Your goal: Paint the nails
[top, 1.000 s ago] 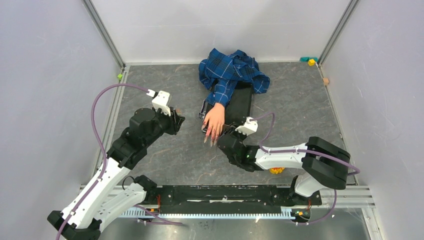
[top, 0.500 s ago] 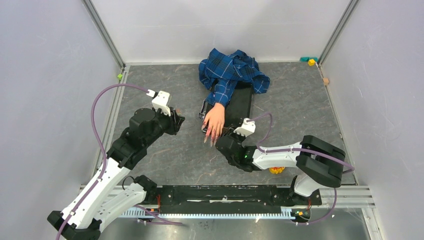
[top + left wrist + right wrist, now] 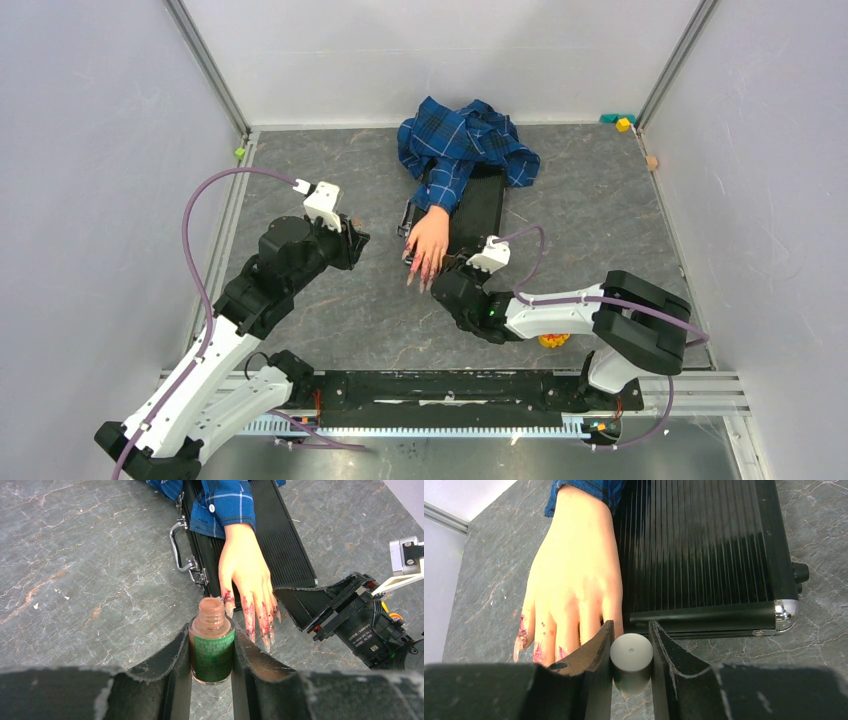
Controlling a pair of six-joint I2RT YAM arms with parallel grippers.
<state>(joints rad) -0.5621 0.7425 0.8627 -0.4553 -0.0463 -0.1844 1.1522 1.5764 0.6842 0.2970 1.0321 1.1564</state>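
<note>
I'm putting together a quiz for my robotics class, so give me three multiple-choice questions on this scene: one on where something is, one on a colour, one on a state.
1. What does the hand lie on?
A. a tray
B. a black case
C. a towel

2. What colour is the label on the bottle?
A. green
B. yellow
C. white

3. How is the bottle?
A. sealed with a cap
B. lying loose on the table
C. uncapped, held in the left gripper

Answers:
1 B: the palm rests on the ribbed black case.
2 A: the left wrist view shows a green label.
3 C: its neck is bare between the closed fingers, and the right gripper holds what looks like the cap.
</note>
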